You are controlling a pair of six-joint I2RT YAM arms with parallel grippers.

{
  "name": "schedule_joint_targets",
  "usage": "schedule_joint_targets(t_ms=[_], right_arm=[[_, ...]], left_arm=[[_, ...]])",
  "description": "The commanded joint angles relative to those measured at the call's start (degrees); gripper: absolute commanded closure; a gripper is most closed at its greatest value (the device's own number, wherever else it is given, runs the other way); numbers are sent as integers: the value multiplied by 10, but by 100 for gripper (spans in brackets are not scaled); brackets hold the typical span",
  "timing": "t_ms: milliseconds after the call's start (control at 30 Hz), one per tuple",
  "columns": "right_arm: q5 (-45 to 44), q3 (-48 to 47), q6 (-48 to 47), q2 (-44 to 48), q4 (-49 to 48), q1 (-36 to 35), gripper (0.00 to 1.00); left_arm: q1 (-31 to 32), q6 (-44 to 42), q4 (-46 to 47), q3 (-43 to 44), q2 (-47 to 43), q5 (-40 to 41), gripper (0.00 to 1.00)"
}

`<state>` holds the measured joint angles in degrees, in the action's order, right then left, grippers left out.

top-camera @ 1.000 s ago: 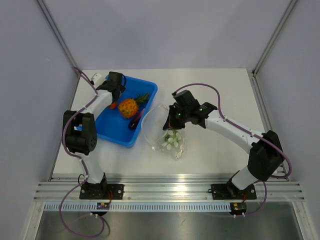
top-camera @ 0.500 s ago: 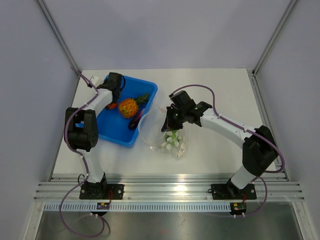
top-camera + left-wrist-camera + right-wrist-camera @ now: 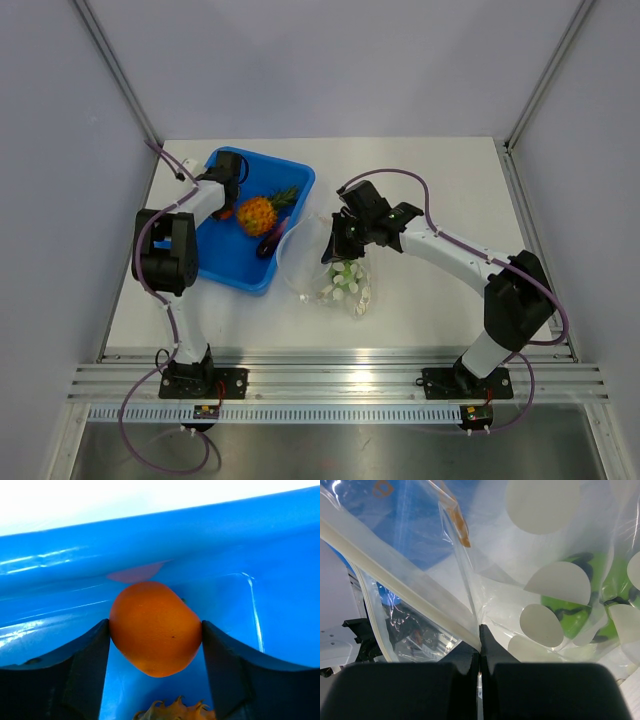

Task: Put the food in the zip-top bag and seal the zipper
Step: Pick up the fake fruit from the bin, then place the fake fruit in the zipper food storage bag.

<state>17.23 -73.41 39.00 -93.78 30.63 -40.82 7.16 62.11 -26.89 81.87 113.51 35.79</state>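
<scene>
Inside the blue tray (image 3: 215, 250), the left gripper (image 3: 155, 642) squeezes the orange ball (image 3: 152, 625) on both sides. Next, I think, it should lift it over to the zip-top bag (image 3: 345, 290) beside the tray. The right gripper (image 3: 480, 630) pinches the bag's edge tight, with the green ball (image 3: 577, 617) inside.

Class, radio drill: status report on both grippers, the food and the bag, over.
Left gripper shut on orange ball in blue tray. Right gripper pinching zip-top bag mouth, green ball inside. Pineapple, eggplant in tray. Nothing in the way.

pineapple (image 3: 257, 213) in tray (image 3: 222, 255); bag (image 3: 305, 255) right of tray, ball (image 3: 577, 622) inside
</scene>
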Motion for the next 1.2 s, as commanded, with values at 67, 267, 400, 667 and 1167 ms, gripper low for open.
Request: schedule_joint_targets(t_ms=[67,267,400,667,1167], right_arm=[[2,-17,-7,10,-7,4,100],[-6,-7,-2,23,-8,4,100],[-12,2,2,35,-11,4,100],[-21,8,4,55,-9,4,100],[-33,-36,-8,40,7,4,100]], left_arm=[[-3,-6,24,-11,-11,5,47],[7,-50,22,-28,-77,-22,67],[23,-107,36,-66,-188,-57,73],[65,-259,15,-110,-379,-185,83],[222,-282,-11,-193,-539,-479,82]])
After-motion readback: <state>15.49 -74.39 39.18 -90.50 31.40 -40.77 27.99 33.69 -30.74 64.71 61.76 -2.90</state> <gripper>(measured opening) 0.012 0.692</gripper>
